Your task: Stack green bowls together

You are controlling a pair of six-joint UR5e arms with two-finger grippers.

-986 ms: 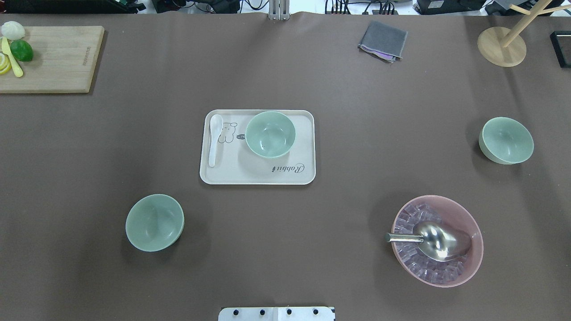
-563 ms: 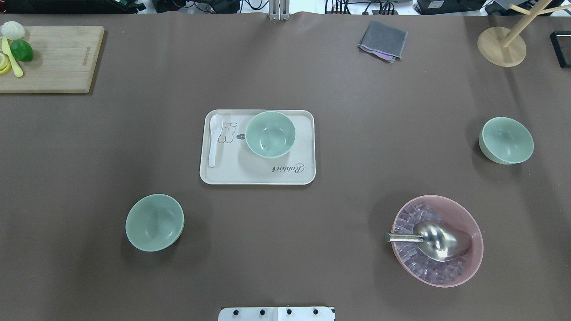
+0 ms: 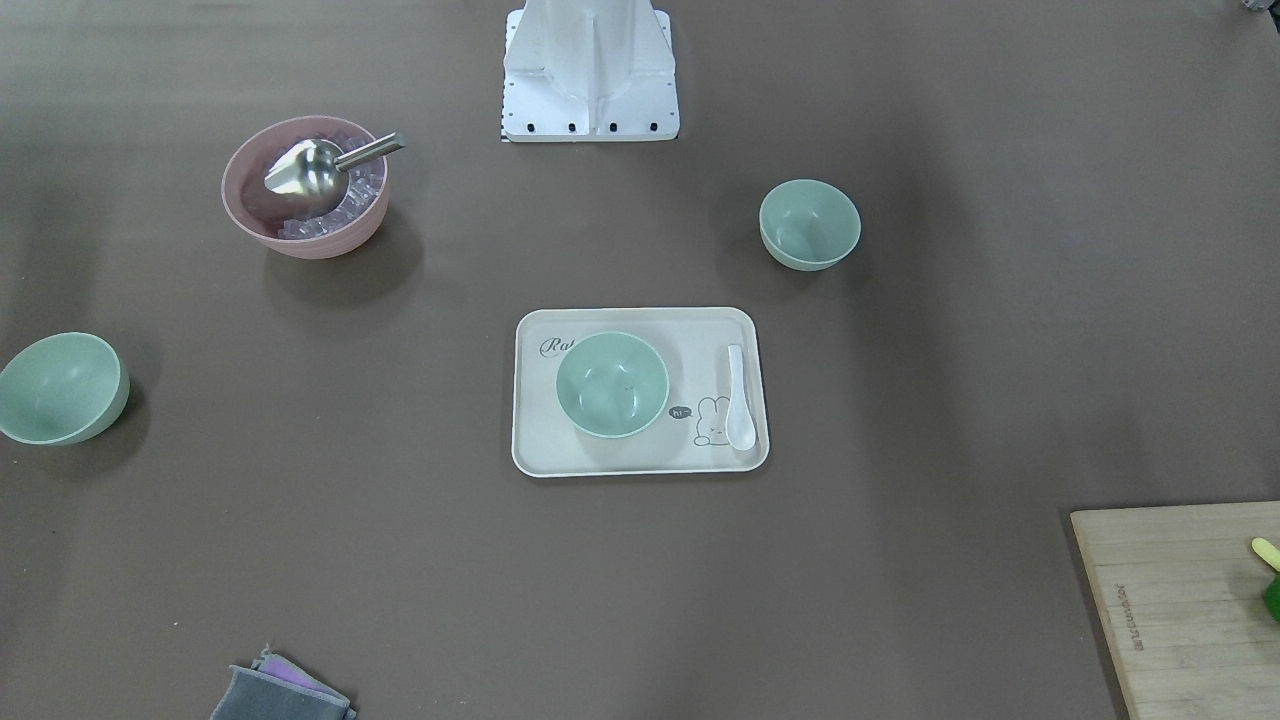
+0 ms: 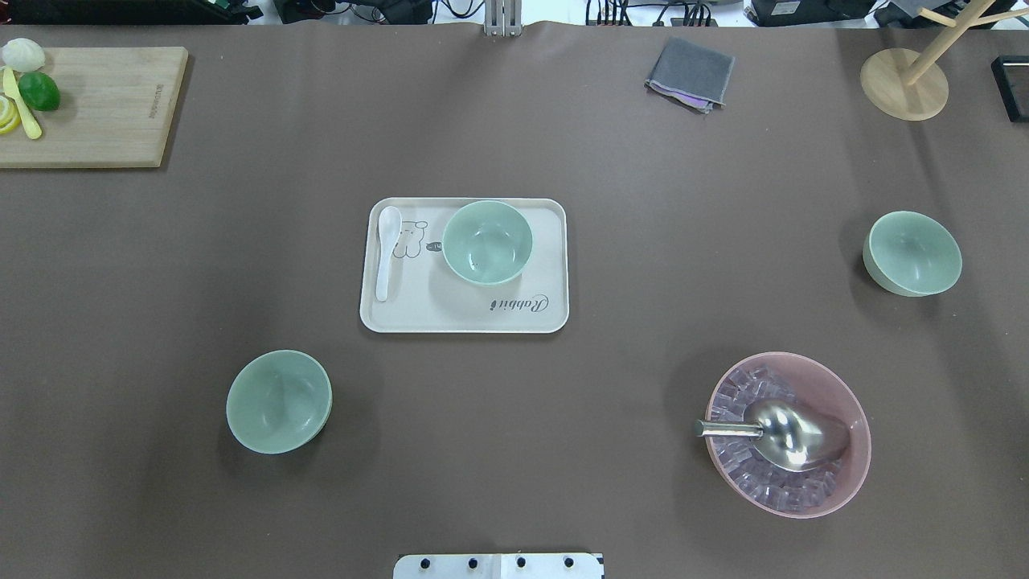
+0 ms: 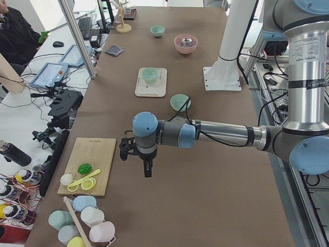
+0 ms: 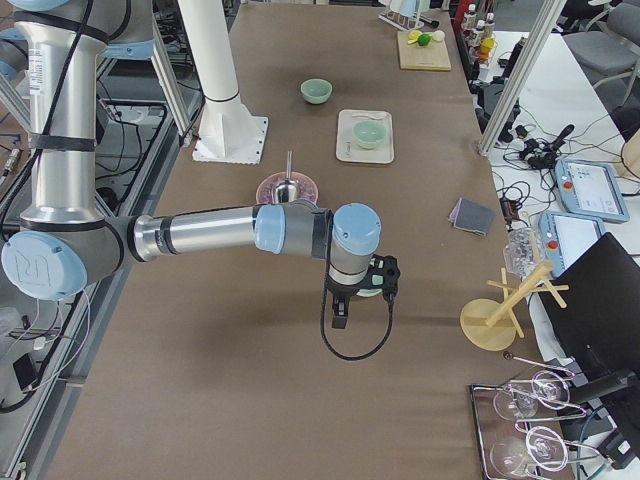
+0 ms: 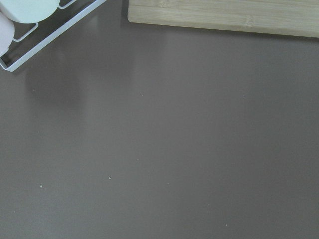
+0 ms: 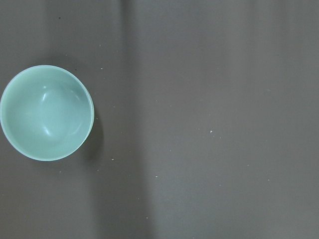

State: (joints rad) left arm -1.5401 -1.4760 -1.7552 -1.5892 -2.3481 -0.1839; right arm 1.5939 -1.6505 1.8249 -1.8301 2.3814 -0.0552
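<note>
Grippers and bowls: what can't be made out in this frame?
Left gripper: only in exterior left, small; open or shut unclear.
Right gripper: only in exterior right; same.
Right bowl: in exterior right, mostly hidden behind that gripper.
Cutting board: cut off by front view's edge.

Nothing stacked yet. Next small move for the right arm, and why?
Likely shift the right gripper sideways until it centres over the right-hand green bowl: that bowl sits at the left edge of the right wrist view, standing alone, unstacked.
</note>
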